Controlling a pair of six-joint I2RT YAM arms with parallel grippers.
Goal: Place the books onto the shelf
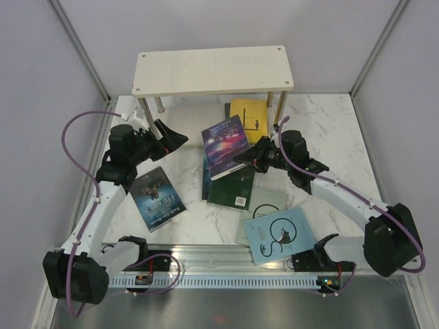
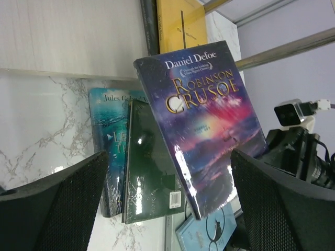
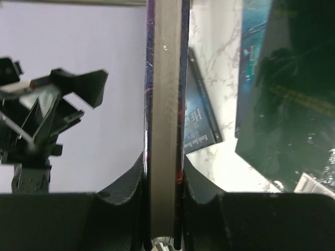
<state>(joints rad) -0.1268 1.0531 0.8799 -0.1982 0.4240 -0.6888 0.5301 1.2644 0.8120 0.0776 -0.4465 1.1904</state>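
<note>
A white marble-patterned tabletop [image 1: 336,123] sits between pale grey walls [image 1: 41,68], a slotted metal rail [image 1: 240,281] along its near edge.

Your shelf [image 1: 212,68] sits top centre of the frame, two books [image 1: 248,118] under its right end. Mid-frame, the Robinson Crusoe book [image 1: 225,145] is over a pile of books [image 1: 233,190]; a lone book [image 1: 158,199] lies lower left, the cat book [image 1: 278,235] lower right.

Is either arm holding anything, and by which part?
The right gripper holds the Robinson Crusoe book, its fingers pinching the page edge opposite the spine. The left gripper is open and holds nothing.
</note>
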